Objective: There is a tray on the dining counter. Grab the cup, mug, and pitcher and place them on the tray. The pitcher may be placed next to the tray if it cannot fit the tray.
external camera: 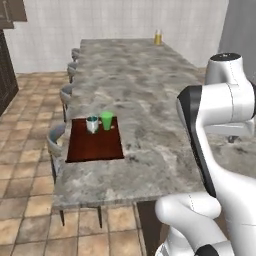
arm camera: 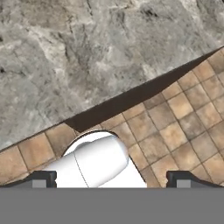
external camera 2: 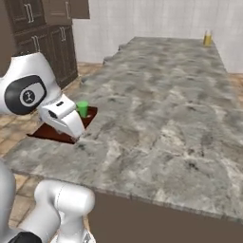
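From the left base view I see the whole dark red-brown tray (external camera: 95, 142) lying near the left edge of the dining counter (external camera: 150, 100), with the teal-and-white mug (external camera: 92, 124) and the green cup (external camera: 106, 120) standing upright side by side at its far end, close together. The pitcher (external camera: 158, 37) stands well apart from them at the counter's far end. From the right base view my own forearm covers most of the tray (external camera 2: 90, 115); only the cup (external camera 2: 83, 108) and the near edge and right side of the wood show, while the pitcher (external camera 2: 207, 38) appears at the far right corner of the stone top (external camera 2: 161, 109). The hand view adds the counter's edge (arm camera: 87, 61) running diagonally above a tan tiled floor (arm camera: 183, 127). There the gripper (arm camera: 112, 179) has its two dark fingertips (arm camera: 41, 178) spread wide, at opposite sides of the lower frame, with nothing between them and touching nothing.
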